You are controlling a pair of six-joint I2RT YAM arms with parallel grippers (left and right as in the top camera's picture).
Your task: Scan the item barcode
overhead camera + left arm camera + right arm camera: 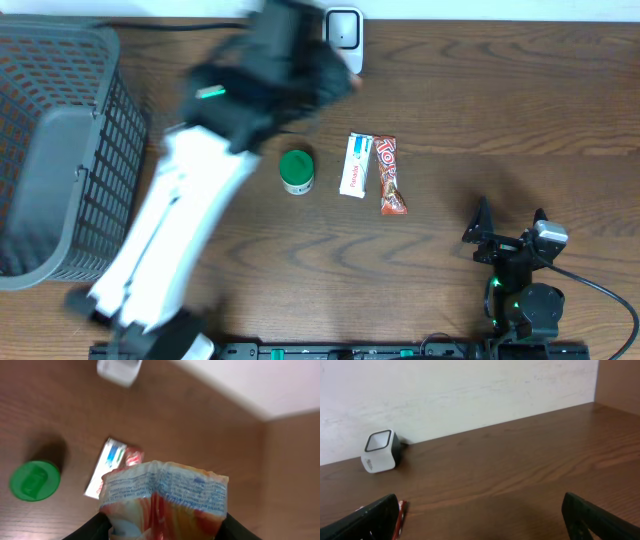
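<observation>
The scanner (pixel 343 35) stands at the far edge of the surface (pixel 500 100). The basket (pixel 60 150) sits well to the scanner's left and nearer the robot. The box (pixel 357 164) lies in front of the scanner, on the robot's side of it. The snack bar (pixel 389 175) is just beside the box, on the box's right. The jar (pixel 296 171) stands in front of the scanner and slightly to its left. The left tool (pixel 165 527) hangs above the surface just left of the scanner, with the packet (pixel 165 500) between its fingers. The right tool (pixel 510 235) sits well to the scanner's right, near the front edge.
</observation>
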